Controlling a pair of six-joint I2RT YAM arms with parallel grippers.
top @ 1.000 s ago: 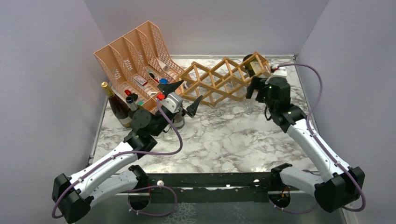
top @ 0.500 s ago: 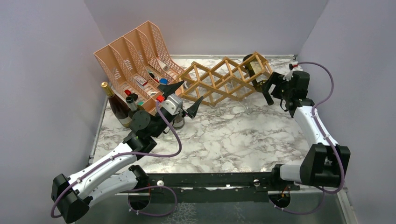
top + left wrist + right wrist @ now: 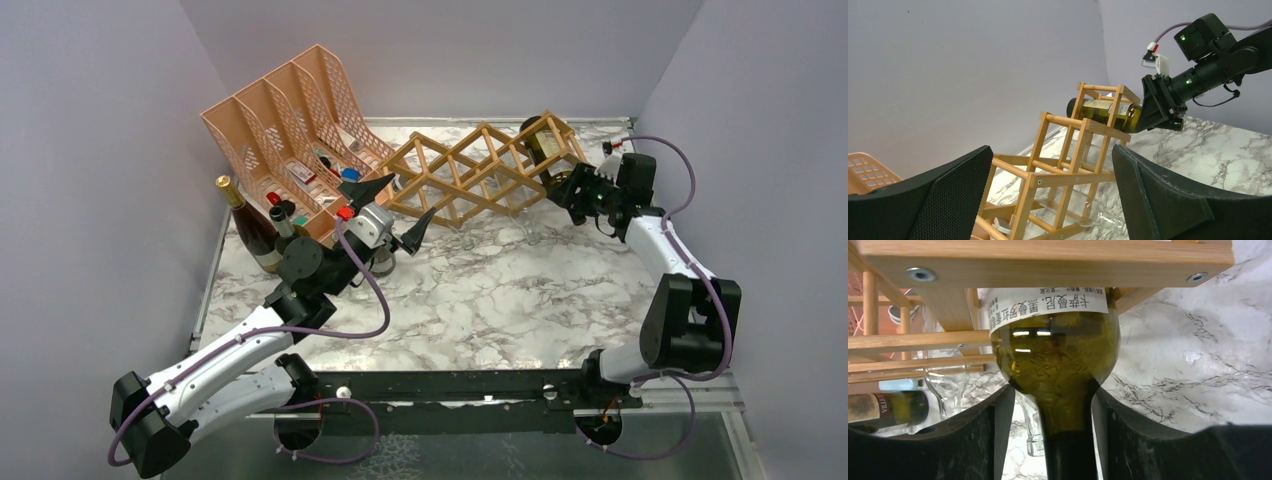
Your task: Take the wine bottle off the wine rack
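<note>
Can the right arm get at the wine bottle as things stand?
Probably yes: the right tool already straddles the wine bottle neck, which sticks out of the rack end. Nothing blocks it.

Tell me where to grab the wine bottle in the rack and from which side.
Grip the neck. The wine bottle lies on its side in the wine rack, neck poking out the right end. Come in from that end; the right gripper already straddles the neck.

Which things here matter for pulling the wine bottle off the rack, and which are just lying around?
Job:
wine bottle
wine rack
right claw, around the bottle's neck

Lying about:
pink file organiser
upright bottles beside it
left claw, open, idle
</note>
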